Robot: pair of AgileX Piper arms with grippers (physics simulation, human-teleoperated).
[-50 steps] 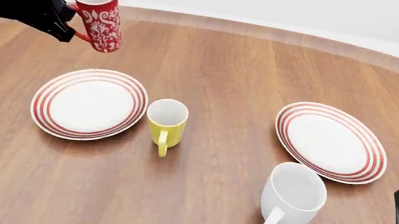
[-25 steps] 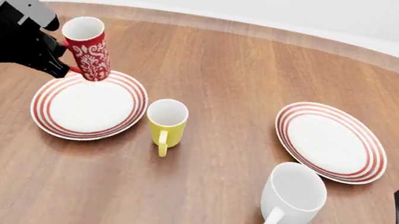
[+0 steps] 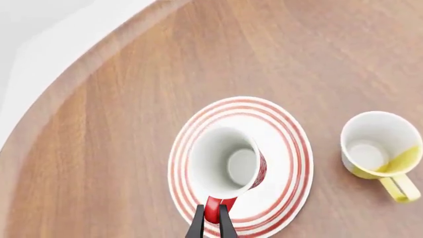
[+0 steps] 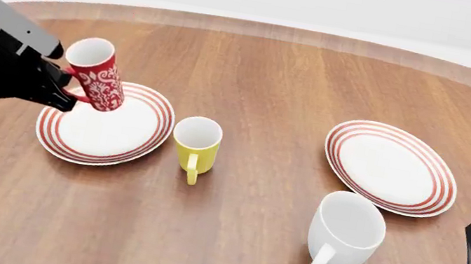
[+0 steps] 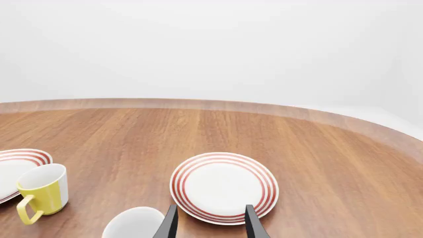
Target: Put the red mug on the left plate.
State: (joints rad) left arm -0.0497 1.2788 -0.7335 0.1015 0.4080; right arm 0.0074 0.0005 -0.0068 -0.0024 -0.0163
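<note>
My left pincer [image 4: 66, 92], left of frame, clenched on the red mug [image 4: 97, 85] by its handle. Mug tilted, mouth up-left, above the left plate [image 4: 98, 132]; contact unclear. Straight down should seat it. Right pincer [image 5: 210, 222] parked lower right, released, holding nothing.
</note>
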